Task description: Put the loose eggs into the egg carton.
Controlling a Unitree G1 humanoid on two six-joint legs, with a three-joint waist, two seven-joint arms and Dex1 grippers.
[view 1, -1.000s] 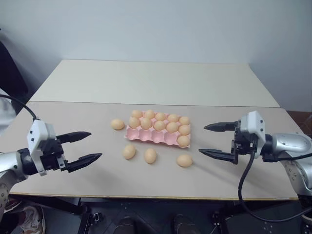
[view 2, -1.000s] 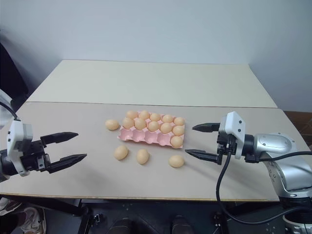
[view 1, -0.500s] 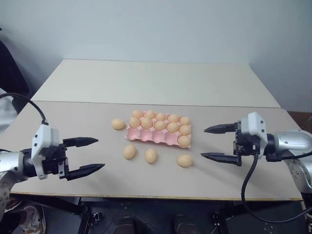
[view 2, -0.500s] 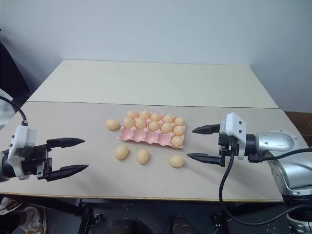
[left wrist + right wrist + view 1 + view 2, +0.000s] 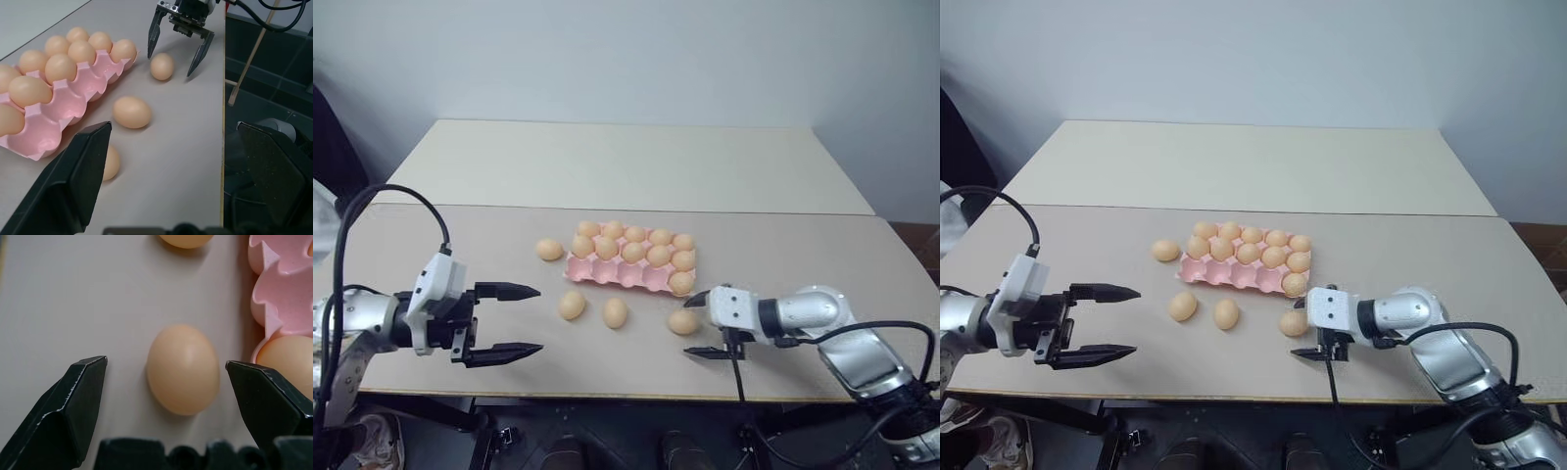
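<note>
From where I stand, the left gripper (image 5: 517,320) hangs low at about eight o'clock over the table (image 5: 607,166), its two black fingers spread wide with nothing between them, pointing toward the middle of the scene. Moving right, one loose egg (image 5: 549,250) lies just beside the left end of the egg carton (image 5: 626,274), at about nine o'clock from it. Two more loose eggs sit on the bare table at six to seven o'clock of the carton: one (image 5: 572,305) further left and another (image 5: 615,312) close beside it. The pink carton lies flat near the centre of the table; its two far rows are filled with tan eggs, five in each, while the near row holds a single egg (image 5: 681,283) in its right-end cup and its other four cups stand empty, showing pink. At about five o'clock from the carton lies the fourth loose egg (image 5: 683,322), near the carton's right corner but apart from it. The right gripper (image 5: 696,325) is down at the table there, its fingers wide open on either side of this egg, which rests on the surface between them; neither finger is seen pressing it.
</note>
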